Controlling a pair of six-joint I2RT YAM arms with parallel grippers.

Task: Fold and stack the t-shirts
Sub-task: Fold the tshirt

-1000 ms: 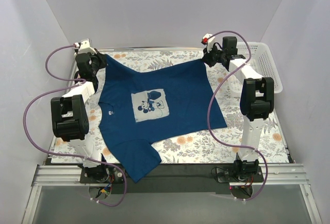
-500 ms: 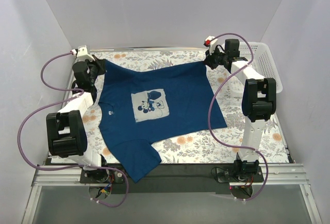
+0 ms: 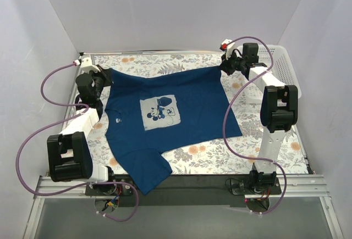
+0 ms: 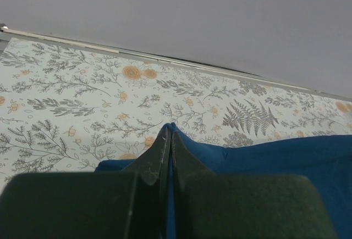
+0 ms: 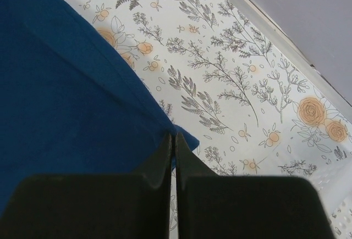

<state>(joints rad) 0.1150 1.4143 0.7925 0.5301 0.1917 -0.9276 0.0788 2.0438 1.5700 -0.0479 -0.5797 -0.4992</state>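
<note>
A robot lab's test booth: plain white walls (image 3: 176,8) box in a table on three sides. Two robot arms (image 3: 275,107) are bolted to a metal rail (image 3: 302,187) along the bottom of the frame, purple cables (image 3: 224,123) loop from them, and a flowered cloth (image 3: 220,159) covers the tabletop.

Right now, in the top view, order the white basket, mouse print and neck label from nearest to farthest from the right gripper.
1. white basket, just right of the right gripper.
2. mouse print, on the t-shirt, left of the gripper.
3. neck label, farther left, past the print.
</note>
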